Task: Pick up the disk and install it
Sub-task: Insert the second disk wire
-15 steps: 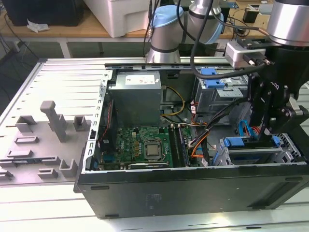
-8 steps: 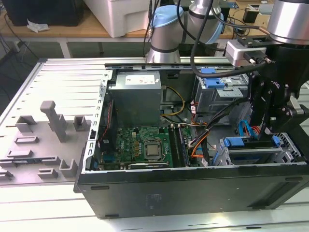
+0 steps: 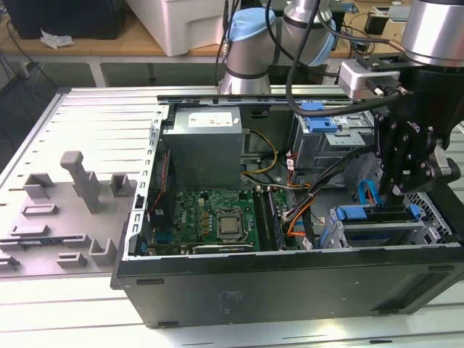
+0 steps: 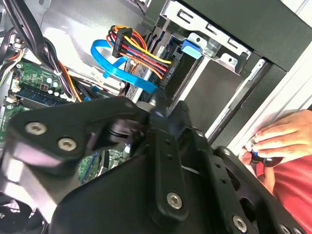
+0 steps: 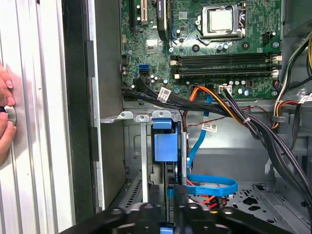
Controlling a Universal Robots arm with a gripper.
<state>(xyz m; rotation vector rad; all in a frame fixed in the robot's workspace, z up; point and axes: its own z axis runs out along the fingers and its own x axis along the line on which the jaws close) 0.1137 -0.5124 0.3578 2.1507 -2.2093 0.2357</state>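
My own linkage (image 4: 146, 161) blocks much of the second wrist view, so I cannot tell how my fingers stand. In the exterior view my gripper (image 3: 397, 190) dips behind the drive cage (image 3: 377, 221), tips hidden. The disk (image 5: 165, 146) sits edge-on in the first wrist view; only its blue frame shows, the label hidden. A hand (image 4: 280, 136) is cut off at the edge. My arm (image 3: 435, 29) runs out of frame.

Bright even overhead light, glare on the metal table (image 3: 87, 304); nearby gripper parts perhaps slightly blurred
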